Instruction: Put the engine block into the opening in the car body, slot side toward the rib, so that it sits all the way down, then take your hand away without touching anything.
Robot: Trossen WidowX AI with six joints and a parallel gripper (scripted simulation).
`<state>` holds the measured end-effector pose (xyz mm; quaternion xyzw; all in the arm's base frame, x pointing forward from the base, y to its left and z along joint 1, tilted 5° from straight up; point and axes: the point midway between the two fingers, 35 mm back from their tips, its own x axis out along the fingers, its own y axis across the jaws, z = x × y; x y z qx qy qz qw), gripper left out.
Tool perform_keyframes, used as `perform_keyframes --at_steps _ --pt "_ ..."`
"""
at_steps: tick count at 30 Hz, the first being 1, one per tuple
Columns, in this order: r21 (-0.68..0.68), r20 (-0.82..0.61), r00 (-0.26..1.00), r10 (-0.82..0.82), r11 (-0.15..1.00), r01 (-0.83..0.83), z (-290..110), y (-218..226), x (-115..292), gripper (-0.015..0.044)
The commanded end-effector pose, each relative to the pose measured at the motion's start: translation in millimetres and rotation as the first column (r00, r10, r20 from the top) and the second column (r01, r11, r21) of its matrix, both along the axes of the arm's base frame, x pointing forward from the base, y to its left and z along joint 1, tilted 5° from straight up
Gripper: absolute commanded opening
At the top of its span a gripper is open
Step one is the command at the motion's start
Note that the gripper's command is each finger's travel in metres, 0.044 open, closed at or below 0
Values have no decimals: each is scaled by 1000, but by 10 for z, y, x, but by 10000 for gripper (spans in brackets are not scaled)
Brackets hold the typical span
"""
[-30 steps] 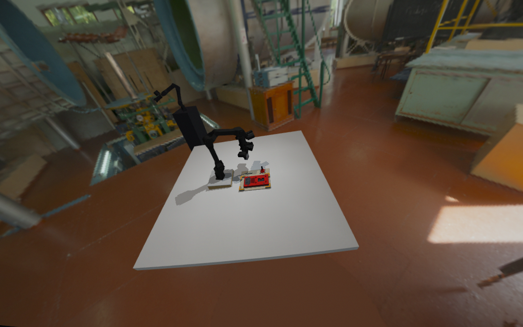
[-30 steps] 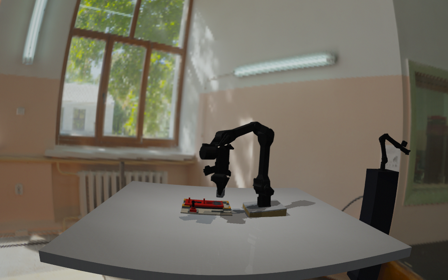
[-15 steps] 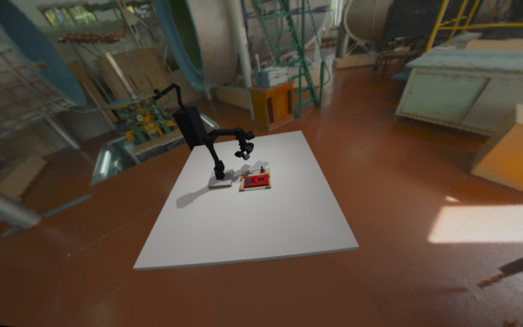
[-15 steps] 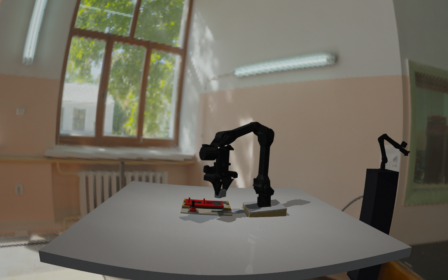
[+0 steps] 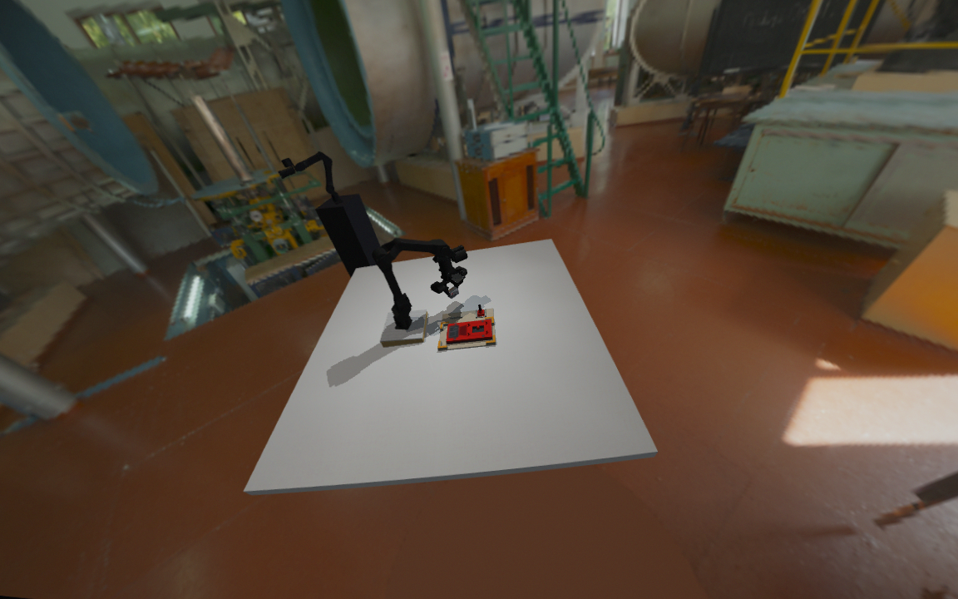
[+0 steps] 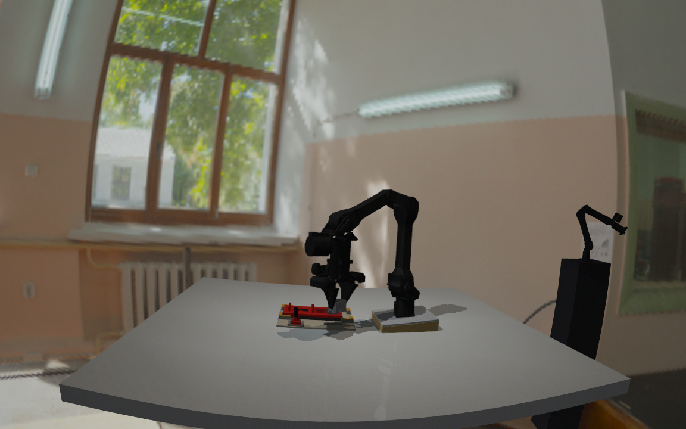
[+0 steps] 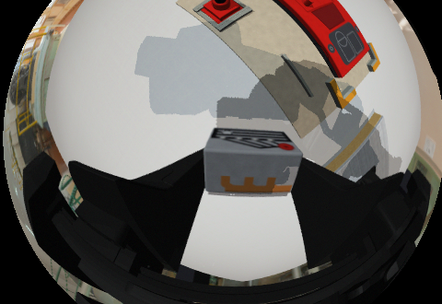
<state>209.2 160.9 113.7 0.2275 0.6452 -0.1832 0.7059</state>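
Note:
My gripper [image 5: 453, 291] [image 6: 339, 305] [image 7: 250, 157] is shut on the grey engine block [image 7: 252, 166] [image 6: 339, 306] [image 5: 453, 292], which has an orange notched mark on its near face and a red dot on top. I hold it a little above the table, beside the near end of the red car body [image 5: 470, 329] [image 6: 311, 311] [image 7: 308, 5]. The car body lies on a beige board [image 5: 466, 345] [image 6: 302, 323] [image 7: 271, 49] with orange corner stops. Its grey opening [image 7: 345, 48] is toward the end farther from the block.
A small red fixture with a black peg [image 7: 219, 5] [image 6: 296, 320] [image 5: 480, 310] stands on the board beside the car body. The arm's base plate [image 5: 402, 334] [image 6: 405, 322] sits next to the board. A black camera pillar [image 5: 347, 230] [image 6: 580, 304] stands at the table's edge.

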Motion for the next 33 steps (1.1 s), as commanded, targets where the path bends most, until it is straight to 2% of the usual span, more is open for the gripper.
perform_keyframes --at_steps 1,33 --pt "3 -2 1000 -5 1000 5 -82 6 6 0" --pt "3 -2 1000 -5 1000 5 -718 28 66 0"
